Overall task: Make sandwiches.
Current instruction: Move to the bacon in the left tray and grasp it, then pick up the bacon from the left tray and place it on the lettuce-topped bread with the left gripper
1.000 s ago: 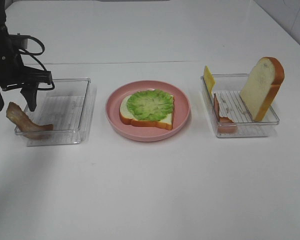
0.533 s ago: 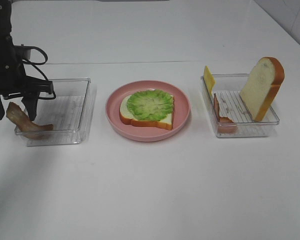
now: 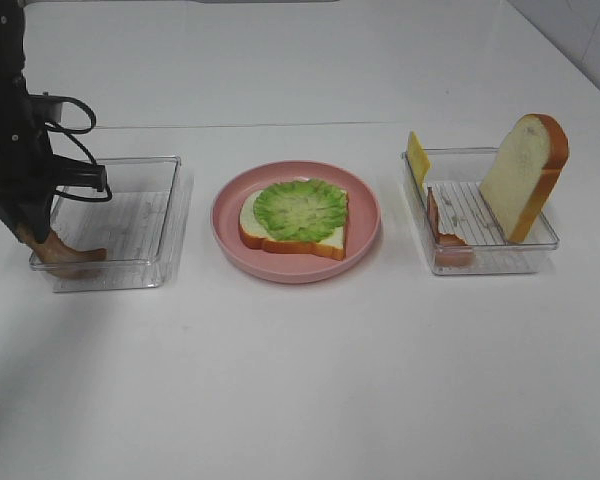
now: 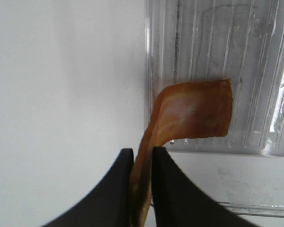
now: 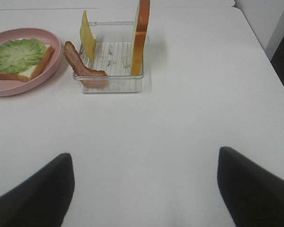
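Where fingers (image 4: 109, 196) pinch, bacon strip (image 4: 194, 111) is hidden.

Obs: the left arm (image 3: 8, 120) is black and stands at the left edge of the high view, wrist pointed steeply down, with a cable (image 3: 72, 105) looped off its side. The left gripper (image 4: 140, 158) has its fingers drawn almost together, pinching one end of a bacon strip (image 4: 194, 111) between the tips. The right gripper (image 5: 144, 182) has its fingers (image 5: 38, 189) spread wide apart, only the dark tips in view.
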Available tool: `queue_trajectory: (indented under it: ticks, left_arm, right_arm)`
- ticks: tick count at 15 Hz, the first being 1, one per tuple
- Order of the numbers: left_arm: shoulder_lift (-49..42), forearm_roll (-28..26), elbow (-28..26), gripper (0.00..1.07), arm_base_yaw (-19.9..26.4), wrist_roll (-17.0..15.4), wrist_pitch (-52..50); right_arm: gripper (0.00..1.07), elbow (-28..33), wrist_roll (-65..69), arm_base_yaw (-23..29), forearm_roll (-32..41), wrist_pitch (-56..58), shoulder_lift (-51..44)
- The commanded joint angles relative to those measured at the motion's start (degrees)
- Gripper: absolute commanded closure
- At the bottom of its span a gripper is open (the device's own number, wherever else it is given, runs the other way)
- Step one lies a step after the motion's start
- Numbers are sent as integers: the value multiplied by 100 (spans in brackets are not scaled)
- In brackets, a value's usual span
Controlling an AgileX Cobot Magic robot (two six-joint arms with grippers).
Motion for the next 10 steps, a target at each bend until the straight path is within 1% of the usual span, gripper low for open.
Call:
queue_trajectory:
  ticks: [1, 4, 7, 9, 10]
  left_arm:
    - [0, 40, 29, 107, 6, 0, -40]
    - [-69, -40, -6, 107, 6, 92, -34]
    - [-292, -350, -166, 107, 6, 258, -40]
    - [-430, -1071, -430, 107, 6, 579, -166]
    - [-533, -2240, -579, 107, -11, 1157, -596]
  right_arm:
    - [29, 6, 63, 11, -34, -40, -34]
    - [29, 6, 63, 11, -34, -40, -34]
    - [29, 6, 63, 11, -34, -40, -34]
    - [29, 6, 63, 11, -34, -40, -34]
    - [29, 6, 63, 11, -34, -40, -34]
